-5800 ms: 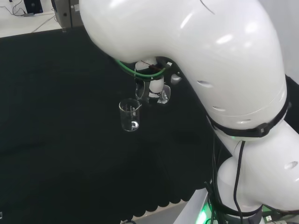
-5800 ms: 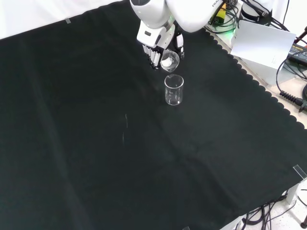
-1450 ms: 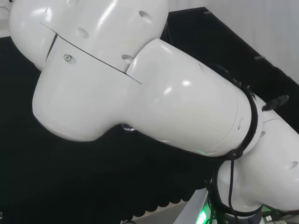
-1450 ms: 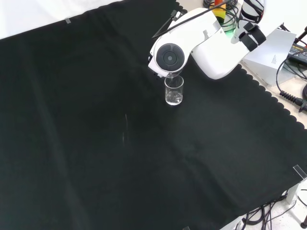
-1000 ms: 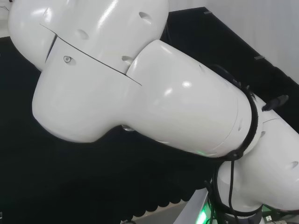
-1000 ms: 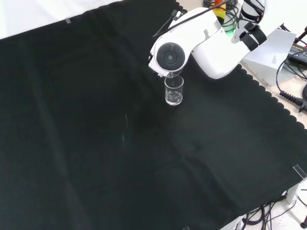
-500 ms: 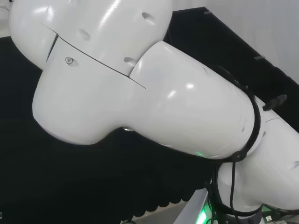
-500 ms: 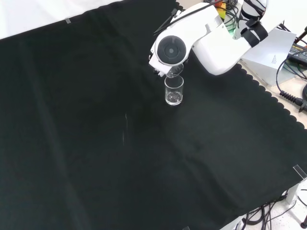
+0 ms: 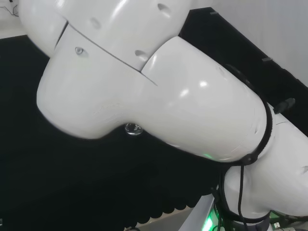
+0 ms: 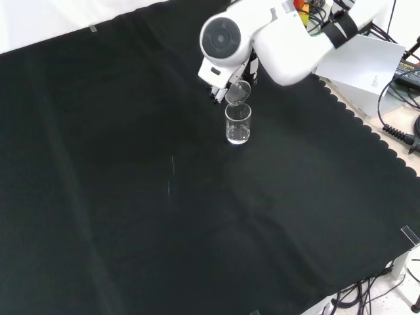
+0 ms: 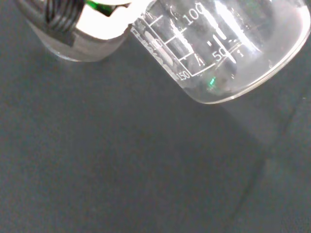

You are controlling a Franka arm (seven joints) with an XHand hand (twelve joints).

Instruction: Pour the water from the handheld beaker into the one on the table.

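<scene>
The handheld beaker [image 10: 237, 92] hangs tilted just above the rim of the upright beaker [image 10: 238, 123] standing on the black-clothed table [image 10: 131, 197] in the front view, held at the hand [image 10: 220, 84], whose fingers' closure I cannot tell beneath the white arm link [image 10: 226, 36].

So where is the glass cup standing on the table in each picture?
Head view: a glint of the standing beaker peeks under the white arm link.
Front view: upright near top middle, just below the tilted held beaker.
Wrist view: cannot tell; the big glass is the held beaker.
Shared landmark: the black cloth.
</scene>
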